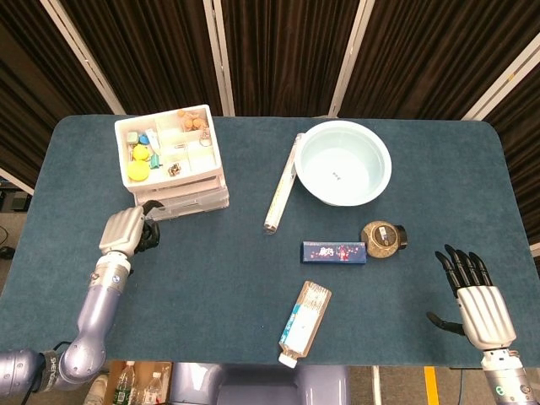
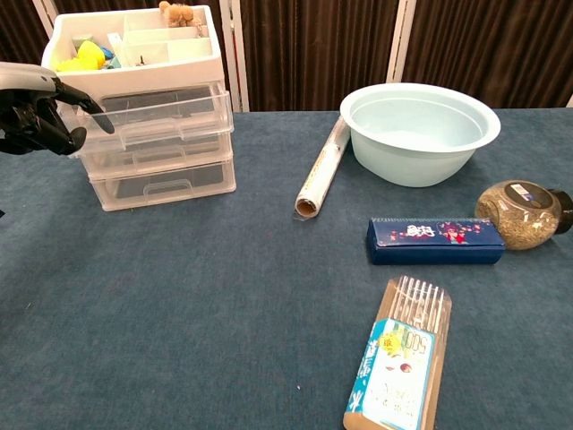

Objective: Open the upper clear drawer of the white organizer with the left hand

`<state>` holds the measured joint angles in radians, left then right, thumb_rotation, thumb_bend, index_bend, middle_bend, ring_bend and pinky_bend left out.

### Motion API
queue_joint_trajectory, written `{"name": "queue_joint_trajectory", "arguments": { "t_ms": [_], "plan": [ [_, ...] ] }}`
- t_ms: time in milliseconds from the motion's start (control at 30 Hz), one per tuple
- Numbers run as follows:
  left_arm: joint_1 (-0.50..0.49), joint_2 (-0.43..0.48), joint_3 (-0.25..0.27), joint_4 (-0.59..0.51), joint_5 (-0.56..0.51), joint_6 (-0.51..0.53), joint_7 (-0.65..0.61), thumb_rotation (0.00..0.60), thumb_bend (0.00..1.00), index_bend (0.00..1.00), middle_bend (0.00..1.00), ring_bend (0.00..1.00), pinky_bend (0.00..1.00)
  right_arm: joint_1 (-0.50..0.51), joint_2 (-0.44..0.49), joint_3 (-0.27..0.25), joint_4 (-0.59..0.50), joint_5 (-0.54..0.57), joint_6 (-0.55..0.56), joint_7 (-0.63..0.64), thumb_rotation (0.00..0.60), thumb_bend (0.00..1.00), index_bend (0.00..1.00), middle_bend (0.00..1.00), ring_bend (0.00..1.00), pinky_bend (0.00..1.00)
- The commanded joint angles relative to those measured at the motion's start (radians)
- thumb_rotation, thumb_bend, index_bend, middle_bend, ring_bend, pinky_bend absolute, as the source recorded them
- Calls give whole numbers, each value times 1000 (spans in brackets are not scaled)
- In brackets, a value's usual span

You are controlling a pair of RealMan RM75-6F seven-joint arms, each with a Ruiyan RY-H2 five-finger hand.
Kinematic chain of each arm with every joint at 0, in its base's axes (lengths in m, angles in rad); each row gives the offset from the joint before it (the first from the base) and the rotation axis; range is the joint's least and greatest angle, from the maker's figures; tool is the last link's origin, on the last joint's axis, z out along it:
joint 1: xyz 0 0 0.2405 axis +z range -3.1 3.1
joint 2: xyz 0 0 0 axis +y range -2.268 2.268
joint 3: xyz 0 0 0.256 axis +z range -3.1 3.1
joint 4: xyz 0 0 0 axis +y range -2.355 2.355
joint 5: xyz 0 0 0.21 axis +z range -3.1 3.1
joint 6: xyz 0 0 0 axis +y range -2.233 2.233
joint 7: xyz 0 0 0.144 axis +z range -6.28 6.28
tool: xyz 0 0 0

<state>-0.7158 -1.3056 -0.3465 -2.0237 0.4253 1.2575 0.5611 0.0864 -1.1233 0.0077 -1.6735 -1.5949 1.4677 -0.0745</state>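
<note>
The white organizer (image 1: 173, 164) (image 2: 143, 54) stands at the table's far left, with a compartment tray on top and clear drawers below. Its upper clear drawer (image 2: 157, 112) (image 1: 181, 190) sticks out slightly beyond the drawers under it. My left hand (image 1: 126, 229) (image 2: 36, 107) is at the drawer's front left corner. Its fingers are curled, and one dark fingertip (image 2: 94, 116) reaches the drawer front. Nothing shows inside the hand. My right hand (image 1: 477, 295) hovers at the near right edge with fingers spread, holding nothing; the chest view does not show it.
A pale blue bowl (image 1: 344, 162) sits at the back centre, with a rolled tube (image 1: 283, 183) to its left. A dark blue box (image 1: 333, 251), a round jar (image 1: 384, 236) and a drink bottle (image 1: 305, 321) lie in the middle and near part of the table.
</note>
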Motion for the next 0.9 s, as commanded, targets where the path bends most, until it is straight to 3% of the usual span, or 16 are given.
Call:
{"name": "queue_joint_trajectory", "arguments": {
  "t_ms": [33,900],
  "plan": [
    [5,12,17,-32,16,-9,-14,600,674,280,1000,953,939,0,0,0,-1,0,0,0,600,69,0,0,0,0],
    [28,53,104,-172,136,-25,-97,600,675,280,1000,953,939,0,-1,-1,0,-3,1,-3,600,69,0,0,0,0]
  ]
}}
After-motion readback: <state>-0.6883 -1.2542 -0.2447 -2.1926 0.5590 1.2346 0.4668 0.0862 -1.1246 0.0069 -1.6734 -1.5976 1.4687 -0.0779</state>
